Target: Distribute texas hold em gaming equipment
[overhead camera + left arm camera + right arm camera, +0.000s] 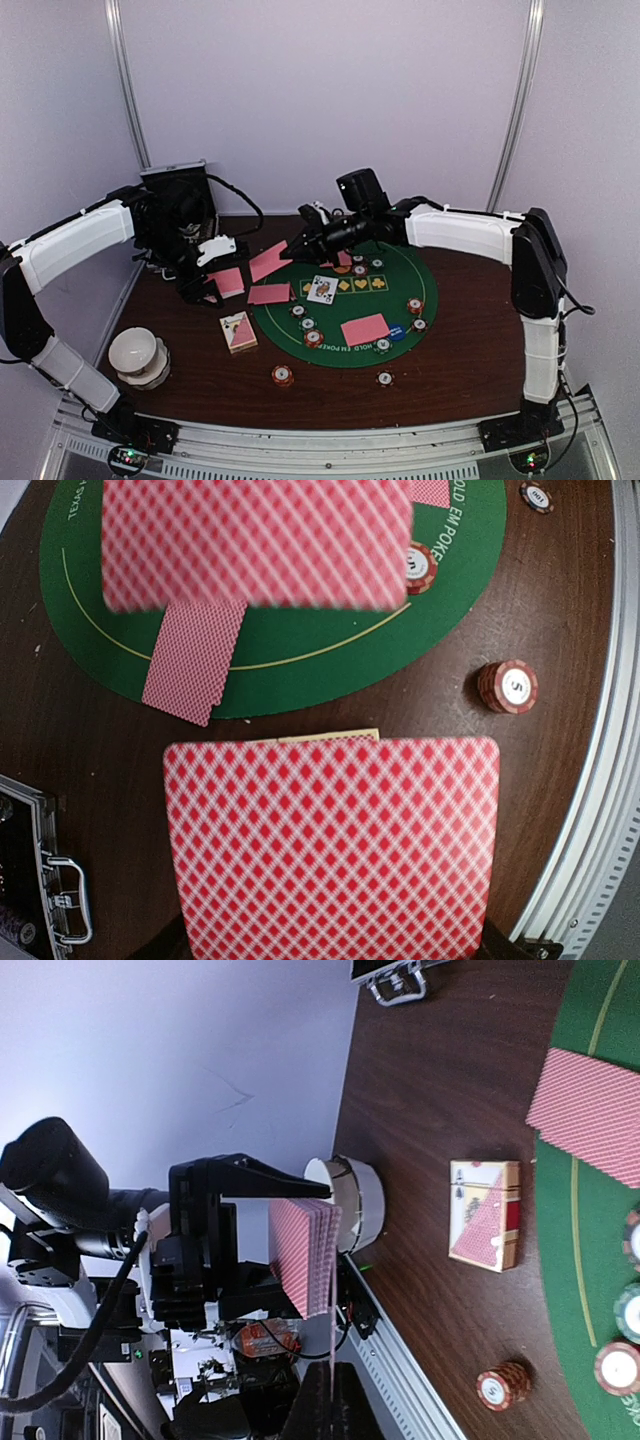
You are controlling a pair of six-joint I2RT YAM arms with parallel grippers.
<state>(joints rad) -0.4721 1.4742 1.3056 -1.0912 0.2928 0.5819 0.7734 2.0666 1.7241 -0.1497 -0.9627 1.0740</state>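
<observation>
My left gripper (212, 277) is shut on a deck of pink-backed cards (229, 281) at the mat's left edge; the deck (330, 845) covers the lower middle of the left wrist view and hides the fingers. My right gripper (299, 246) is shut on a single pink-backed card (268, 262) just right of the deck. That card shows edge-on (333, 1345) between my right gripper's pads (332, 1405), beside the deck (305, 1255). On the green mat (430, 290) lie face-down cards (365, 329) (268, 294), a face-up card (322, 289), several striped chips (313, 338) and a blue button (397, 331).
A card box (238, 331) lies left of the mat. A white bowl (135, 355) stands front left. The black case (180, 200) stands open at the back left. A red chip stack (283, 375) and a single chip (384, 378) sit on the wood in front of the mat.
</observation>
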